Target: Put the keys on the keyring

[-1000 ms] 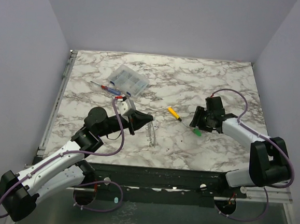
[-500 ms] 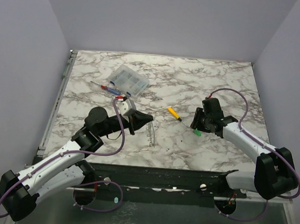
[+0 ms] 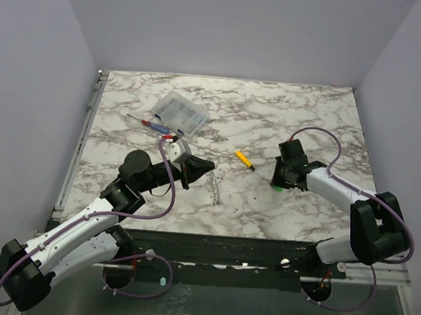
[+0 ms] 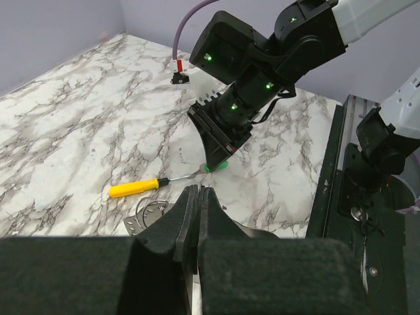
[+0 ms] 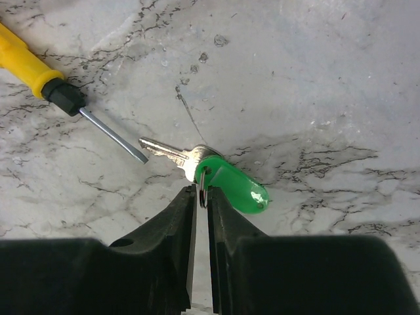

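The keys are one silver key with a green tag (image 5: pixel 236 187), lying on the marble beside a screwdriver tip; they also show as a green speck (image 3: pixel 276 184) and under the right fingers (image 4: pixel 216 167). My right gripper (image 5: pixel 202 191) points down at them, its jaws closed to a narrow slit on the small split ring at the key's head. My left gripper (image 3: pixel 210 167) hovers left of centre with its jaws pressed shut (image 4: pixel 198 190). The keyring (image 3: pixel 215 188), a thin pale strip seen edge-on, hangs from its tips; wire loops and a perforated plate (image 4: pixel 146 216) show behind the left finger.
A yellow-handled screwdriver (image 3: pixel 244 159) lies just left of the keys, its blade tip near the key (image 5: pixel 115 138). A clear compartment box (image 3: pixel 179 113) and a red-and-blue screwdriver (image 3: pixel 155 124) sit at the back left. The black rail (image 4: pixel 335 197) runs along the near edge.
My right gripper has dropped onto the key and narrowed its jaws around the small ring. The keyring under the left gripper still hangs as a narrow strip. The left arm holds still.
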Controlling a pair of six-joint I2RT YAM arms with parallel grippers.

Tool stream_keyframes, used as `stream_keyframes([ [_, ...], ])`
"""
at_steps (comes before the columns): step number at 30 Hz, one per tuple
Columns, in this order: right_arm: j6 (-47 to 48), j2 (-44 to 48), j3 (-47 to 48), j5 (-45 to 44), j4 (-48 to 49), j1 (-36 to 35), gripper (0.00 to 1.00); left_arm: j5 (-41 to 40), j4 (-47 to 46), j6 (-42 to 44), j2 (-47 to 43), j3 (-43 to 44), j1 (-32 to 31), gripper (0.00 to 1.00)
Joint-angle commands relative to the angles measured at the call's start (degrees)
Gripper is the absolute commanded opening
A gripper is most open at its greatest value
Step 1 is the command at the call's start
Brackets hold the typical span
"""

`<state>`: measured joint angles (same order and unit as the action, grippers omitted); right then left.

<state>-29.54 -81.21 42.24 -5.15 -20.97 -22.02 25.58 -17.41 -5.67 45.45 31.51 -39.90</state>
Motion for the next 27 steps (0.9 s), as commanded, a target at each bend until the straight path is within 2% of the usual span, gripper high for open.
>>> stream_keyframes([
  [1,0.2,-1.7,0.4,-1.6,0.5,-0.2,0.21,-1.2,-0.6,0.9,-0.5,2.6,-0.5,0.00],
  [9,1.1,-1.0,0.5,-2.7,0.0,-0.2,0.21,-1.0,-0.5,0.9,0.0,2.7,-0.6,0.00],
  [16,2.0,0.7,0.5,-3.0,0.2,-0.2,0.34,-0.9,-0.6,0.8,0.1,2.7,-0.6,0.00],
  [27,2.3,-0.6,0.6,-3.0,0.9,-0.3,0.30,-1.0,-0.6,0.9,0.1,2.7,-0.7,0.00],
])
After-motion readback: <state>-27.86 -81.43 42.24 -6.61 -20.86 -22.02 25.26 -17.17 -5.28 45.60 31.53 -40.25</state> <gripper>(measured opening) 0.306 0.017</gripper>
